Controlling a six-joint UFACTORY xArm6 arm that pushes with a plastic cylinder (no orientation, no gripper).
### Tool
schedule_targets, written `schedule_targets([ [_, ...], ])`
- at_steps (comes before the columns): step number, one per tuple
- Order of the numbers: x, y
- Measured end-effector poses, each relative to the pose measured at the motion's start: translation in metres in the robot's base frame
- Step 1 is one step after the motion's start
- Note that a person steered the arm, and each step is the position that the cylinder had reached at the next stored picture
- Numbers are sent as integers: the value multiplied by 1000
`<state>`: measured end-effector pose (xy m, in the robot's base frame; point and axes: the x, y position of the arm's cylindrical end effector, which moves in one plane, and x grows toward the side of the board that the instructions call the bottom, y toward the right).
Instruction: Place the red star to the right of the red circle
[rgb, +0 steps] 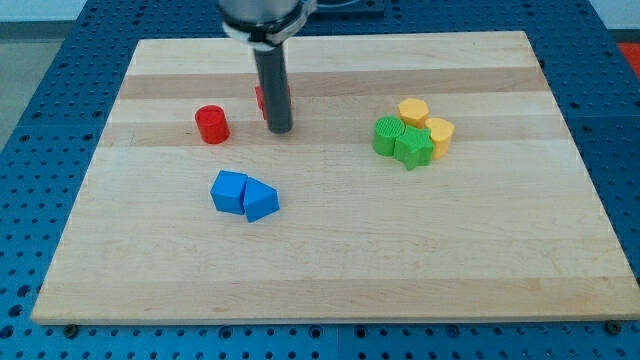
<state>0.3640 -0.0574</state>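
The red circle (212, 124), a short red cylinder, stands on the wooden board (330, 250) at the upper left. The red star (260, 99) is to its right, mostly hidden behind my rod; only its left edge and a thin sliver at its right show. My tip (280, 130) rests on the board just below and right of the red star, touching or nearly touching it, and to the right of the red circle.
A blue block (229, 190) and a blue triangular block (261, 201) sit together below the red circle. At the right, a green circle (388, 135), a green star (414, 147) and two yellow blocks (413, 110) (439, 132) are clustered.
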Motion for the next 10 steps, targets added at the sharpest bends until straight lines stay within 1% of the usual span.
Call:
schedule_targets([
  [1,-25,17],
  [3,-111,19],
  [4,-112,19],
  [5,-100,-7],
  [6,-68,-29],
  [10,-46,-30],
])
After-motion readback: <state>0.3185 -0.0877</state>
